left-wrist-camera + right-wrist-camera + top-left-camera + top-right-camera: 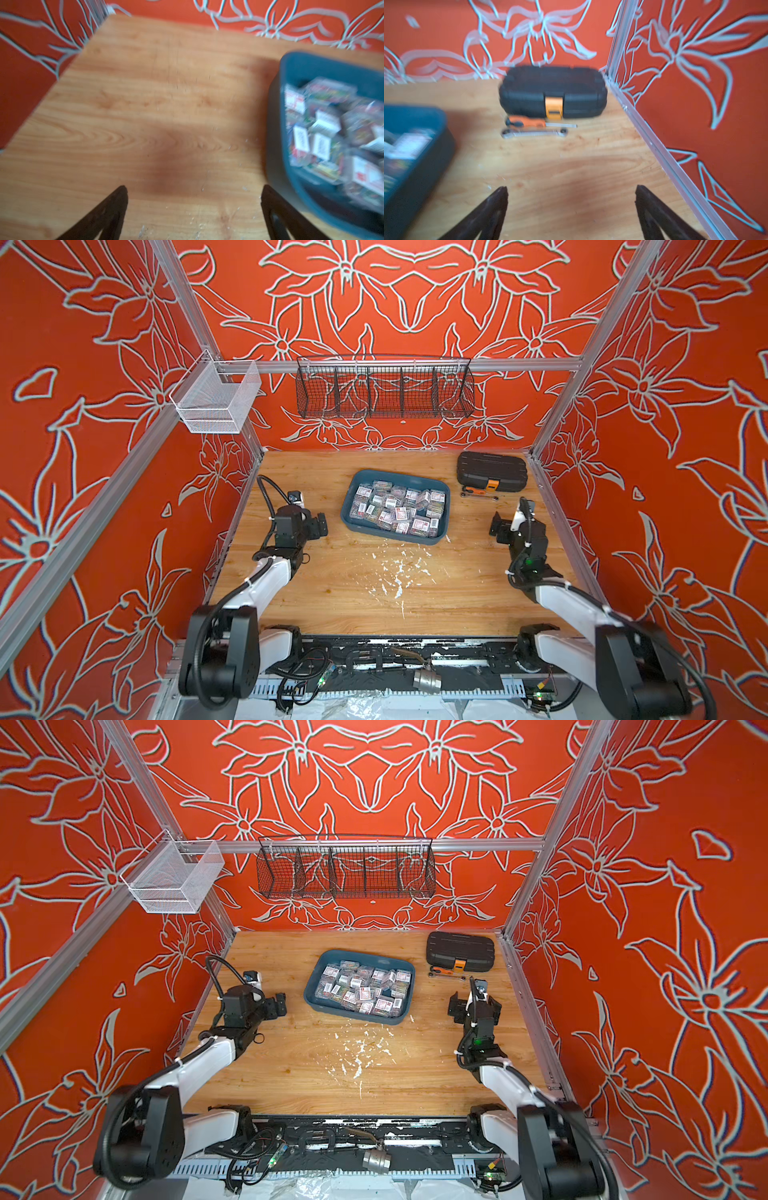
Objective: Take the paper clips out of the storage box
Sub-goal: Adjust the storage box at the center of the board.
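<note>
Tabletop (332,585), storage box (399,477) of paper clips (397,510), labels (321,145) unreadable, black case (550,89) outside left wrist view, left end effector (194,188), right end effector (571,188) wide.

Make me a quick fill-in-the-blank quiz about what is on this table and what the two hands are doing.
1. The paper clips all lie ____ the storage box.
2. The left hand and the right hand are both ____ and hold nothing.
3. The latch on the black case is coloured ____.
4. The black case stands nearer the ____ hand.

Missing words: inside; open; orange; right.
</note>
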Robot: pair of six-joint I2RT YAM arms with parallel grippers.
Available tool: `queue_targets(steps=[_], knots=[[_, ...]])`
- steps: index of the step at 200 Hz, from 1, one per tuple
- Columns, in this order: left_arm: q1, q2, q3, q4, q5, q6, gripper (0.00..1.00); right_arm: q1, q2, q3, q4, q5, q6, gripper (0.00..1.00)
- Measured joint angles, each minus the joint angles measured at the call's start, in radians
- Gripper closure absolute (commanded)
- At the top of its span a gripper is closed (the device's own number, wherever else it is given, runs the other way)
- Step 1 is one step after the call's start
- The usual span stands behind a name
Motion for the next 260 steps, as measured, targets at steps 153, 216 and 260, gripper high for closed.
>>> queue_targets(steps=[153, 216, 260], knots=[[-0.001, -0.889, -0.377, -0.178, 0.167, -0.464, 0.03, 0.016, -0.187, 0.020, -0.380, -0.350, 0.543, 0.23], [-0.001, -0.276, -0.099, -0.138, 0.267, -0.458, 0.20, 0.197, 0.380, 0.285, -0.364, -0.382, 0.499, 0.41], [-0.032, 0.075, 0.132, -0.229, 0.356, -0.407, 0.35, 0.227, 0.502, 0.350, -0.366, -0.407, 0.475, 0.43]])
